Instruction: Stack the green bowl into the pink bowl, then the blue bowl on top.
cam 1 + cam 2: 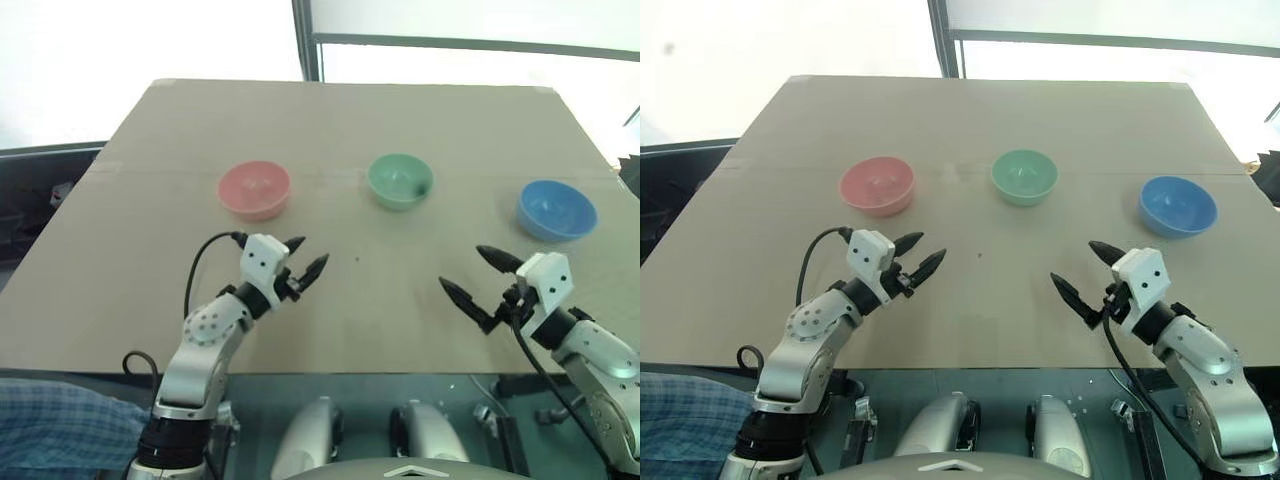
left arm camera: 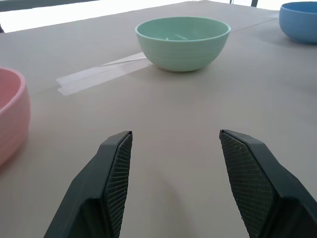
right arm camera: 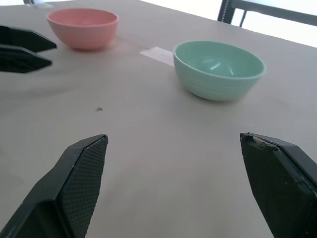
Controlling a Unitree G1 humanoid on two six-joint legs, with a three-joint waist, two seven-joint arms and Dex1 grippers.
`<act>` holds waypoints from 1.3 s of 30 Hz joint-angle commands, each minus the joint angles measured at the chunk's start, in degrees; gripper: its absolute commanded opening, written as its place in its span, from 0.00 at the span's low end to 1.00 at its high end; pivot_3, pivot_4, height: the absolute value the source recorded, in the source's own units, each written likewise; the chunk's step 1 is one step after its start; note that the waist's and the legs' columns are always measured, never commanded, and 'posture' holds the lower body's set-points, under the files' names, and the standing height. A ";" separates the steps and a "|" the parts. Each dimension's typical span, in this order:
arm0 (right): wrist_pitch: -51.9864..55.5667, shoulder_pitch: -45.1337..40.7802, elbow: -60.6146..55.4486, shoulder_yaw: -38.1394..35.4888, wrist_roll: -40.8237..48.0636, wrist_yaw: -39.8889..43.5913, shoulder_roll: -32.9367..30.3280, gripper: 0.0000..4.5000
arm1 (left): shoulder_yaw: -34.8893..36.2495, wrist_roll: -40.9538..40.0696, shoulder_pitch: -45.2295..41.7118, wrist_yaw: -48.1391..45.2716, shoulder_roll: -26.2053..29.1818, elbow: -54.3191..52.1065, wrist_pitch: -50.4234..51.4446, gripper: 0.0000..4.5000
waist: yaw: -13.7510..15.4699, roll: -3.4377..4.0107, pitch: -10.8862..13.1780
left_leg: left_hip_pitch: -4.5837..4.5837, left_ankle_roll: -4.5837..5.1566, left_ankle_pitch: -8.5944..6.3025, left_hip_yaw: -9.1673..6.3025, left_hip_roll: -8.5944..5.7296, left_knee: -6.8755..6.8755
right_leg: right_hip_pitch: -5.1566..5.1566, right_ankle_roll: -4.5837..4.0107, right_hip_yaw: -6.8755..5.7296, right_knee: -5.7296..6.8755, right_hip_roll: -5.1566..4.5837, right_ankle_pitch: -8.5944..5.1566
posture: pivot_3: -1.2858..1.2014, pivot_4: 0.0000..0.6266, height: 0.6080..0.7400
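Observation:
Three small bowls stand upright in a row across the brown table (image 1: 330,130): the pink bowl (image 1: 254,189) at left, the green bowl (image 1: 399,180) in the middle, the blue bowl (image 1: 556,209) at right. All are empty and apart from each other. My left gripper (image 1: 304,259) hovers open, just in front of the pink bowl and pointing toward the green bowl (image 2: 182,41). My right gripper (image 1: 476,274) is open wide, nearer the front edge, in front of the blue bowl and aimed at the green bowl (image 3: 218,69). Neither holds anything.
A strip of clear tape (image 2: 101,74) lies flat on the table between the pink and green bowls. The table's front edge (image 1: 330,372) runs just behind both wrists. A dark window frame post (image 1: 308,45) stands beyond the far edge.

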 commanded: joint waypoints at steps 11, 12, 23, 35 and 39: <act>9.33 -6.90 -6.85 1.02 7.07 -3.62 -0.67 1.00 | 1.61 10.17 -14.90 6.28 6.77 8.24 3.02 0.66 | -0.13 -0.04 -0.01 | -0.02 -0.02 0.01 -0.03 -0.03 0.01 | -0.01 0.02 -0.03 0.00 0.05 0.01 | 0.52 0.24 1.00; 9.51 -7.10 -6.78 1.02 7.08 -3.68 -0.73 1.00 | 1.69 10.61 -15.63 6.41 7.31 9.15 3.47 0.66 | -0.13 -0.04 -0.01 | -0.02 -0.02 0.02 -0.03 -0.03 0.01 | 0.00 0.02 -0.03 0.00 0.06 0.01 | 0.52 0.24 1.00; 9.29 -7.33 -6.10 0.60 6.43 -4.16 -1.08 1.00 | -1.25 16.92 -18.85 4.39 11.82 18.12 1.23 0.66 | -0.13 -0.06 -0.01 | -0.03 -0.22 0.13 -0.03 -0.03 0.01 | 0.00 0.02 -0.03 0.00 0.04 0.01 | 0.52 0.24 1.00; 8.93 -7.15 -5.87 -0.03 6.16 -5.01 -1.15 1.00 | -1.80 17.05 -20.77 3.15 11.34 21.79 -0.32 0.01 | -0.17 -0.07 -0.01 | -0.05 -0.03 0.02 -0.04 -0.02 0.01 | -0.03 0.02 -0.02 0.02 0.01 0.01 | 0.52 0.24 1.00; 8.81 -7.18 -5.66 -0.05 6.04 -5.06 -1.11 1.00 | -1.72 17.25 -21.58 3.18 11.58 22.69 -0.75 0.01 | -0.17 -0.07 -0.02 | -0.05 -0.03 0.02 -0.04 -0.02 0.01 | -0.04 0.02 -0.02 0.02 0.01 0.01 | 0.52 0.24 1.00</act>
